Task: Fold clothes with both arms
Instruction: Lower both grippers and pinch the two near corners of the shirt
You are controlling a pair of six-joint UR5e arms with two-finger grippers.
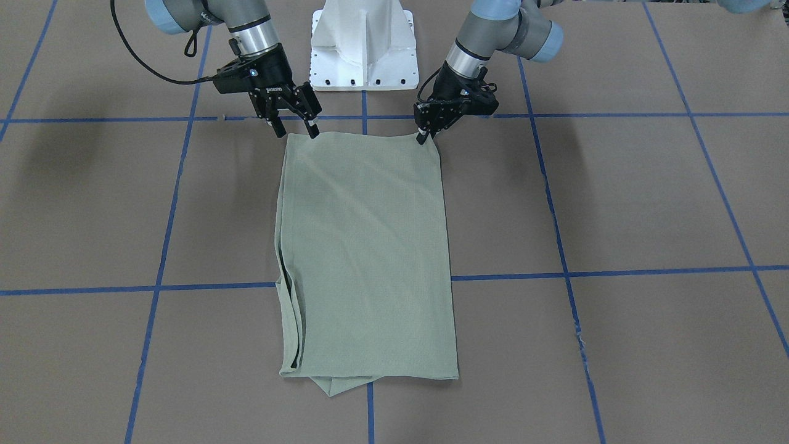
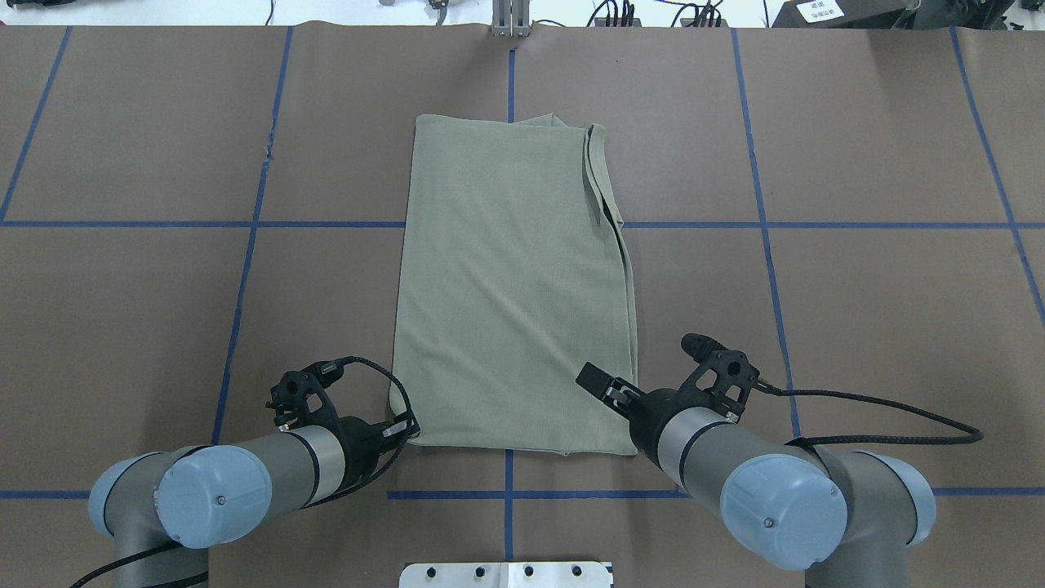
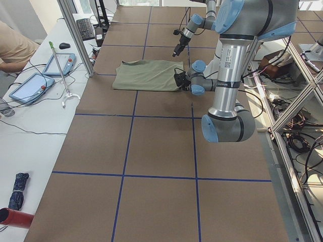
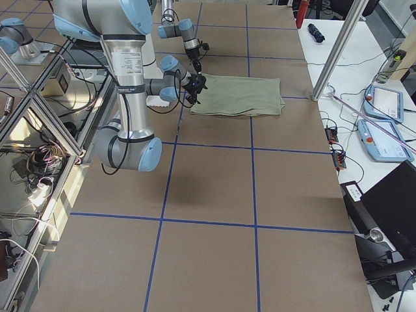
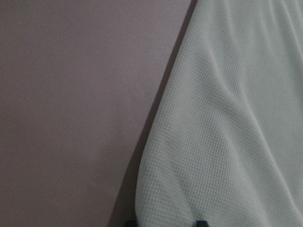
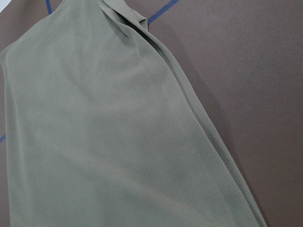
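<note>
The shirt [image 1: 363, 246] is laid flat on the table [image 1: 616, 203], folded into a long rectangle. At its two corners nearest the robot, the right gripper [image 1: 297, 131] is held spread wide, and the left gripper [image 1: 423, 137] is seen with tips apart, astride the edge.

- The left silver-tube arm with light-blue joint caps [image 1: 487, 37] enters at the front-facing view's upper right and slopes down toward centre.
- Its black two-finger left gripper [image 1: 423, 137] points downward. The wrist view shows its tips slightly apart.
- The right silver-tube arm [image 1: 246, 28] enters at upper left.
- Its black right gripper [image 1: 298, 133] hangs tilted, with its fingers spread wide.
</note>
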